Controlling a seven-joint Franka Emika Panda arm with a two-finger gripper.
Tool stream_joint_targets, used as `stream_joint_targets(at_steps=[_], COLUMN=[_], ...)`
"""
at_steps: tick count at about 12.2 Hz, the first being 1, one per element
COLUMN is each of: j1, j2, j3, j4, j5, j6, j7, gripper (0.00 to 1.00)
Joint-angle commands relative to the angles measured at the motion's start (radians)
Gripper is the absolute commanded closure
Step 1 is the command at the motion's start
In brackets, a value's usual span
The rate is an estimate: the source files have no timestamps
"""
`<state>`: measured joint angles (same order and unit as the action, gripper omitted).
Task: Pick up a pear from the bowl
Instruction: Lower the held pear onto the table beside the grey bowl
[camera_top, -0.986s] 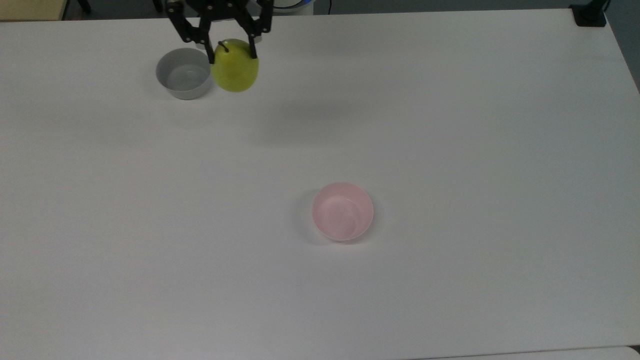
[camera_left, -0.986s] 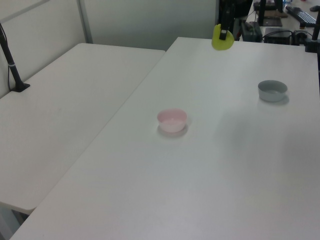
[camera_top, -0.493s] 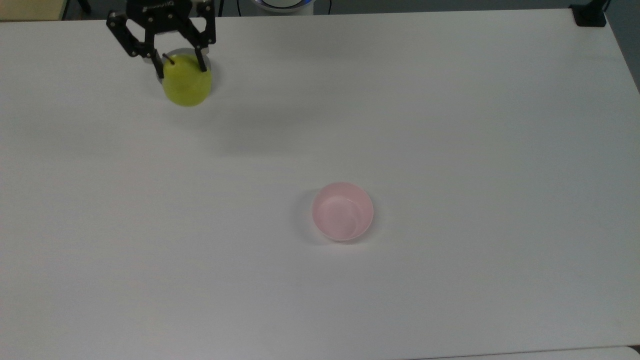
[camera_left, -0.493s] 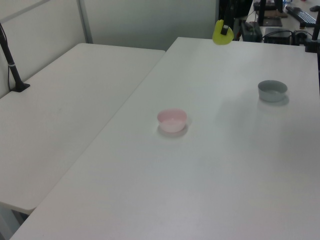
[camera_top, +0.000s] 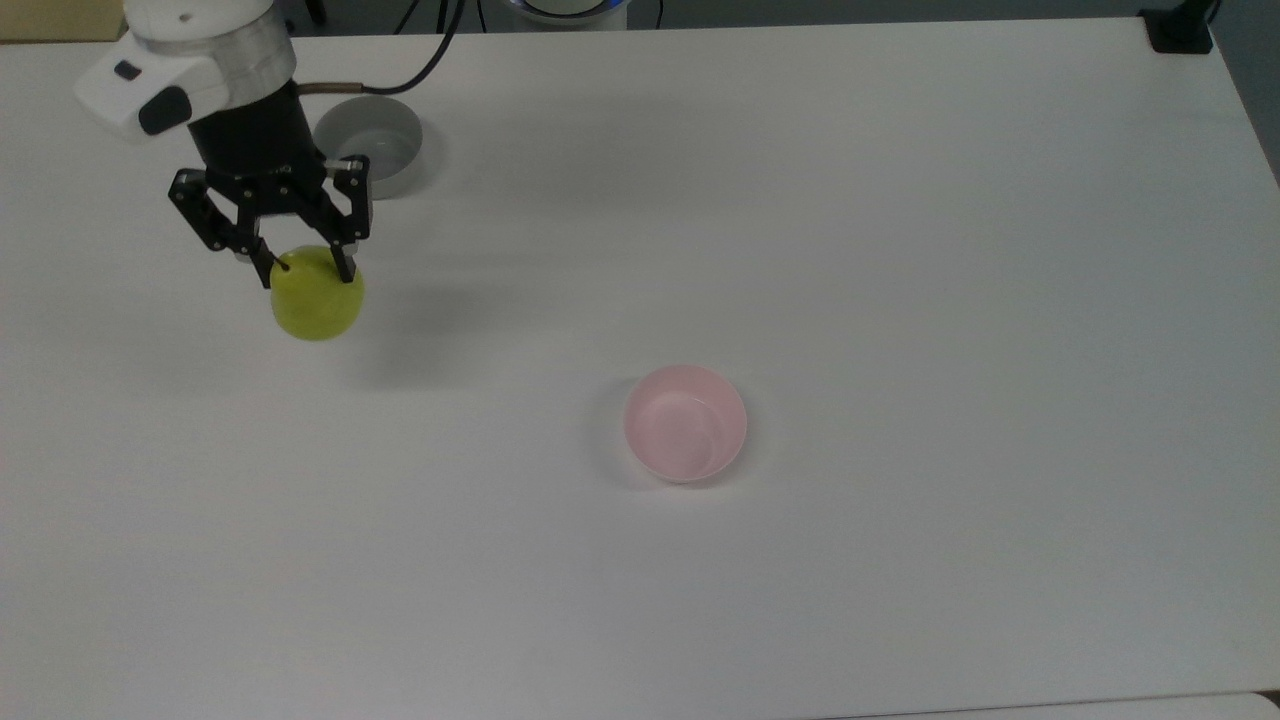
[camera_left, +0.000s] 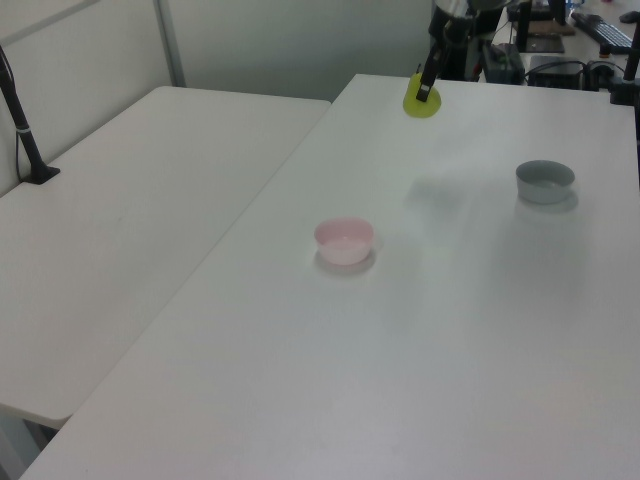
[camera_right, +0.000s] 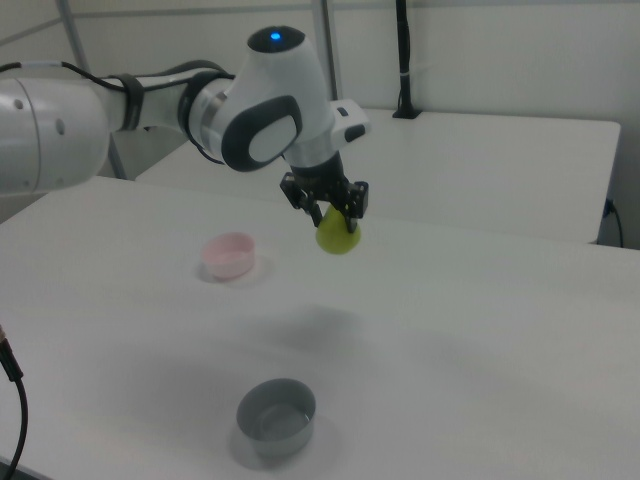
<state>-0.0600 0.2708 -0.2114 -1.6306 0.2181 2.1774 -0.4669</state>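
The end effector (camera_top: 305, 268) was clamped on the pear (camera_top: 316, 298), fingers pinching the fruit's upper part near the stem, w/ the pear hanging below them, clear of the table (camera_top: 900, 250). A soft shadow lay on the table nearby, so the fruit was airborne, not resting.

Change vs. the prior second: at 1.0 s ago the pear hung just beside the grey bowl (camera_top: 375, 140) close to the table's far edge in the top view; at 0.5 s ago it hid much of that grey bowl from that view; now the arm had carried it off toward the top view's left and nearer edge, so the grey bowl showed again, empty. In the right view the pear (camera_right: 338, 235) hung under the end effector (camera_right: 331, 213), well above the table, w/ the grey bowl (camera_right: 276, 415) in the foreground.

The pink bowl (camera_top: 686, 422) sat near the table's middle, empty, well apart from the pear, unmoved across all the pictures. In the left view the pear (camera_left: 420, 100) was near the table's far end, the pink bowl (camera_left: 344, 240) closer to the camera.

Judgement: pick-up itself looked done, as the grip held through the sideways swing. Remaining risk: a smooth, rounded fruit pinched near its top could slip if the arm moved fast.
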Motion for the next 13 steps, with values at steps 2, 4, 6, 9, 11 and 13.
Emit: stream_joint_targets(at_steps=[2,4,6,9,11,13], j1=[-0.015,-0.020,-0.024,-0.026,-0.024,-0.024], j2=[0.102,0.131,0.165,0.202,0.225,0.232], j3=[-0.005,-0.002,0.001,0.003,0.004,0.007], j4=[0.001,0.000,-0.002,-0.008,-0.006,-0.009], j5=[0.041,0.043,0.041,0.038,0.034,0.034], j6=[0.126,0.154,0.171,0.179,0.179,0.218], j7=[-0.084,-0.107,-0.176,-0.229,-0.240,-0.239], gripper=[1.00,1.00,1.00,1.00,1.00,1.00])
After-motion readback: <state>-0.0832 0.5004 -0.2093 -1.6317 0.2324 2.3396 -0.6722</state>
